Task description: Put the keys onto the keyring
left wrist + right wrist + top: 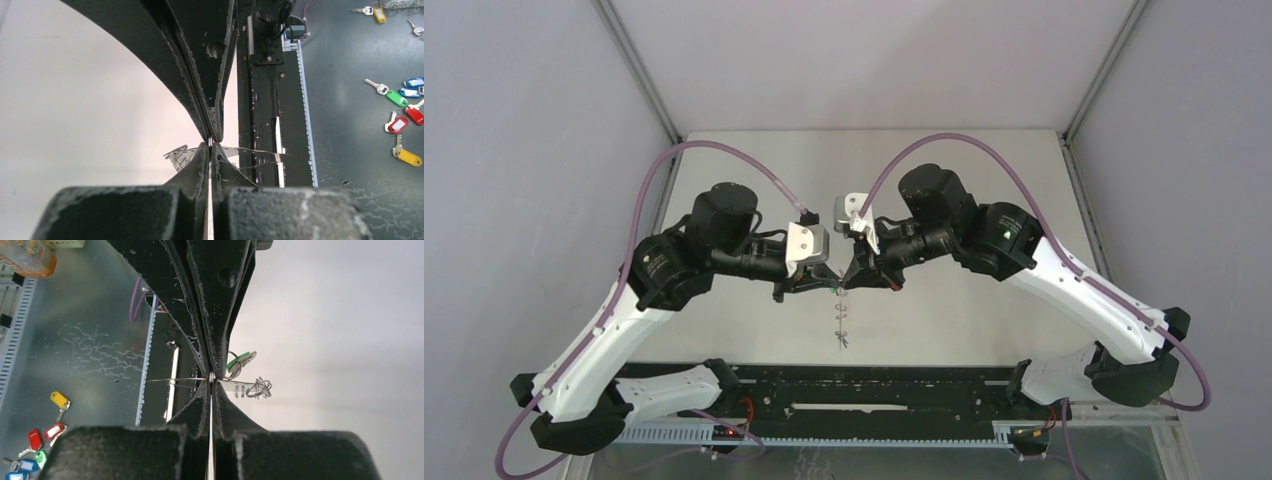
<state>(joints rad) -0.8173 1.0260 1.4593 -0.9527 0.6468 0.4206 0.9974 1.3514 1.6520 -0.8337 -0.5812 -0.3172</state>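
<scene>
My two grippers meet tip to tip above the middle of the table. The keyring [842, 318] hangs below them, seen edge-on as a thin band with small wire loops [257, 388]. My left gripper [210, 145] is shut on the keyring's rim [182, 155], and the right arm's fingers [200, 75] come down opposite it. My right gripper [211, 381] is shut on the same bit of rim, a coil of wire showing between its tips. A key with a green head [241, 362] hangs from a small loop just beside the right fingers.
A black rail [265, 100] runs along the table's near edge. Beyond it, on a dark lower surface, lie several loose keys with coloured tags [400, 100], also seen as a cluster [42, 432] in the right wrist view. An orange box [25, 260] sits there too.
</scene>
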